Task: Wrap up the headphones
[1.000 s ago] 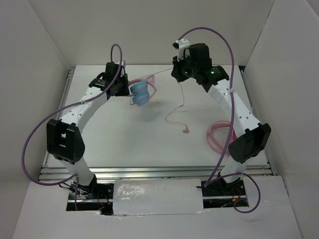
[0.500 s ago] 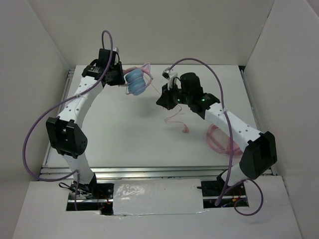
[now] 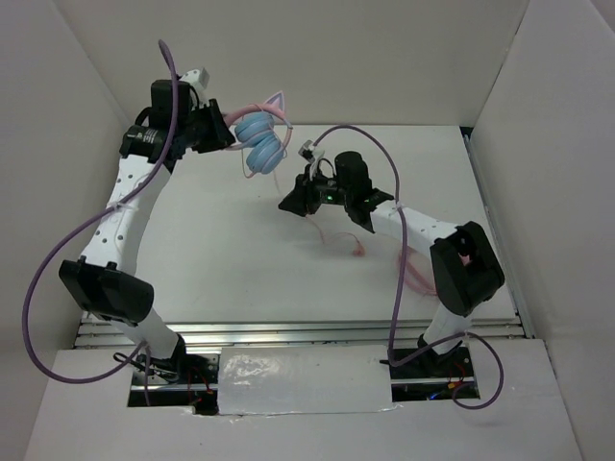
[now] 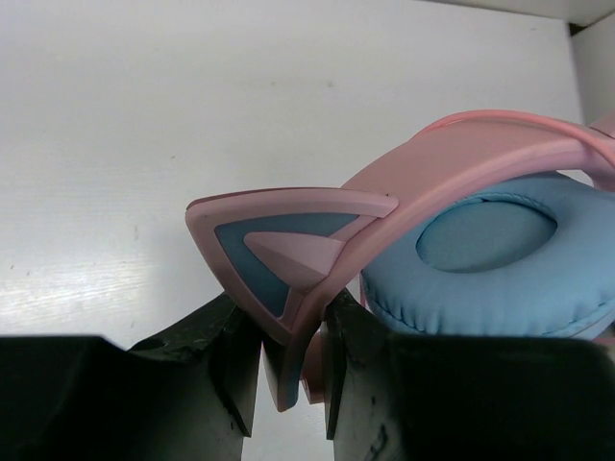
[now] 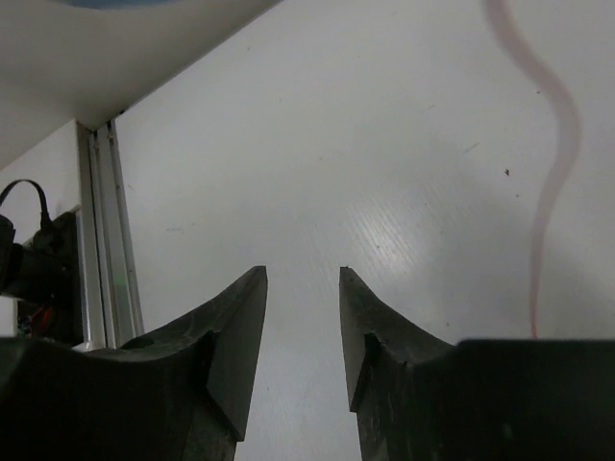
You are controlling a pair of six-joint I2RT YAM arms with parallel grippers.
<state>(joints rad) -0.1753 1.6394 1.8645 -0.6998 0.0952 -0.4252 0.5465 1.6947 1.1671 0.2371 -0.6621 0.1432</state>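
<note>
The left gripper [image 4: 293,355] clamps the pink plastic headband [image 4: 480,154] of the blue-cupped headphones [image 3: 261,142], holding them aloft. The right gripper [image 5: 302,279], jaws slightly parted and empty, should next pinch the thin pink cable [image 5: 557,144] beside it

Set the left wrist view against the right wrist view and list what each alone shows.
Left wrist only: the left claw clamped on the headphones at the pink headband, a cat ear and a blue earcup. Right wrist only: the right claw, open and empty, and a metal rail. Both: the white table and the thin pink cable.
</note>
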